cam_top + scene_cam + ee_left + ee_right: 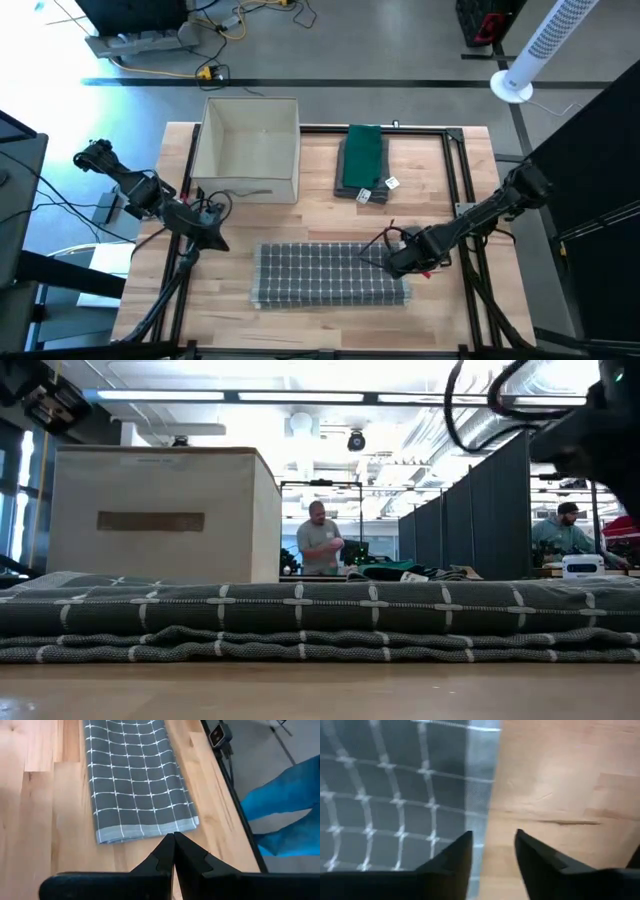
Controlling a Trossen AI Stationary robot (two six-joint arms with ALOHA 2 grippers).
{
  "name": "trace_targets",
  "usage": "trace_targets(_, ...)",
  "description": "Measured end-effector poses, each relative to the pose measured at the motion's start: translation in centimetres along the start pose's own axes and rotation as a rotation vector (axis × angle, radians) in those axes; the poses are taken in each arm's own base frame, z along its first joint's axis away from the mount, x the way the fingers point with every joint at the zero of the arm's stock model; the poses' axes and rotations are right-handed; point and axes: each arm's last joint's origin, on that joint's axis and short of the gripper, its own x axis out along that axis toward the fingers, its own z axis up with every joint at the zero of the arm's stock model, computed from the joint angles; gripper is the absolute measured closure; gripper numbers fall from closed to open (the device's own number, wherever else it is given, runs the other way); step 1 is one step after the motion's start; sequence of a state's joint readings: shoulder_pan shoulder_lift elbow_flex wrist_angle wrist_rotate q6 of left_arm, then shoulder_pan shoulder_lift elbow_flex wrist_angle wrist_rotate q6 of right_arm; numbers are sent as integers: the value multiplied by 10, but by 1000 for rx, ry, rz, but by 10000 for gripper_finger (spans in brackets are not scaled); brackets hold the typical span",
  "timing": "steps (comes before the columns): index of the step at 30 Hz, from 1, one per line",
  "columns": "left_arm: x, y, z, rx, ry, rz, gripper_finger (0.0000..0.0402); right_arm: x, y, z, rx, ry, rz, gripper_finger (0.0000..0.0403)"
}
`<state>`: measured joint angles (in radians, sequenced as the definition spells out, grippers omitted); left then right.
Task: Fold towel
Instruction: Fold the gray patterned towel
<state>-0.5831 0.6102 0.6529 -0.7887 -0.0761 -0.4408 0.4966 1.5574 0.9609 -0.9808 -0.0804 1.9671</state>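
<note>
The gray towel [330,275] lies folded once (long strip). Right gripper [392,262], fingers apart, hovers at its end; left gripper [214,240] waits closed. Next, grab that end.

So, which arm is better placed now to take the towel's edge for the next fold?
Probably the right. The right gripper is open, directly over the grey checked towel's right edge. The left gripper is shut and hangs off the towel's left end.

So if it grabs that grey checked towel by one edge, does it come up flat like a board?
Probably not. The towel lies in soft, sagging folded layers in the low view, so it would likely droop. It seems light, and might drag rather than slide cleanly on the wooden table.
</note>
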Motion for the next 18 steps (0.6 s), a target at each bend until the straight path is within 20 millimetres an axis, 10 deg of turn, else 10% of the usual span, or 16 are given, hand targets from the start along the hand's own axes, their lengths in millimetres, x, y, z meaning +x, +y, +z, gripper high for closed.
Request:
trace_targets(8, 15, 4, -12, -17, 37, -11, 401, 34, 26, 8, -32, 7, -11, 158)
trace_targets(18, 15, 1, -7, -31, -15, -49, 401, 50, 32, 8, -25, 10, -63, 178)
